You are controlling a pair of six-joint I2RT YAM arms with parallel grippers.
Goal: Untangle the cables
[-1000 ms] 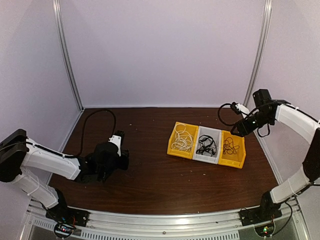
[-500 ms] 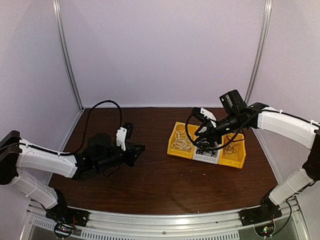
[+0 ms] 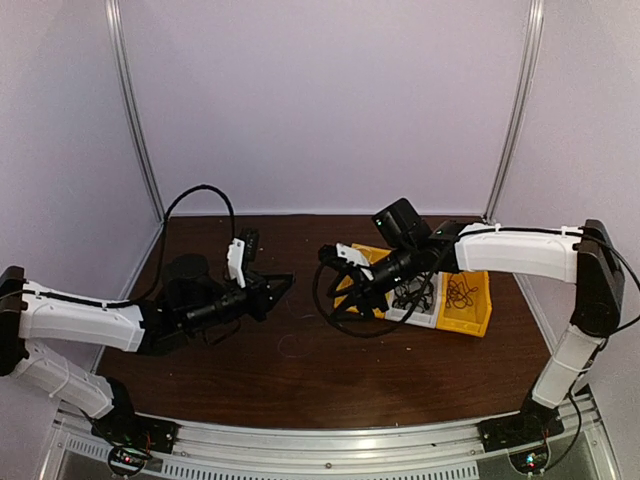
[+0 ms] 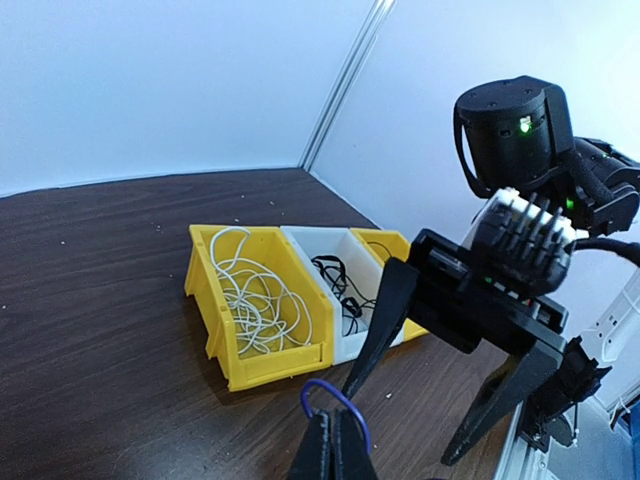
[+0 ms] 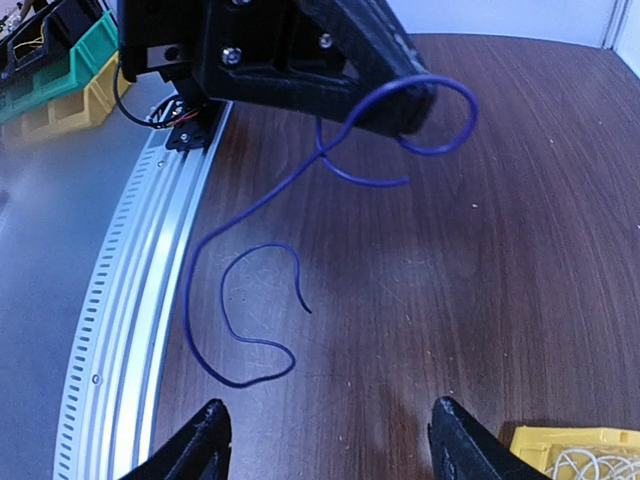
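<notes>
The left hand (image 4: 333,445), cut off by the frame, pinches a thin blue wire (image 5: 300,190); the right hand (image 5: 325,440) faces it, fingers spread.

My fingers (image 5: 330,70) are black, and the thin cable (image 5: 300,190) looped at their tips is blue-violet. The table (image 5: 520,250) is dark brown wood grain. Two bins are yellow (image 4: 250,345), the middle one (image 4: 335,300) white; their cords are white (image 4: 265,300) and black (image 4: 340,280).
</notes>
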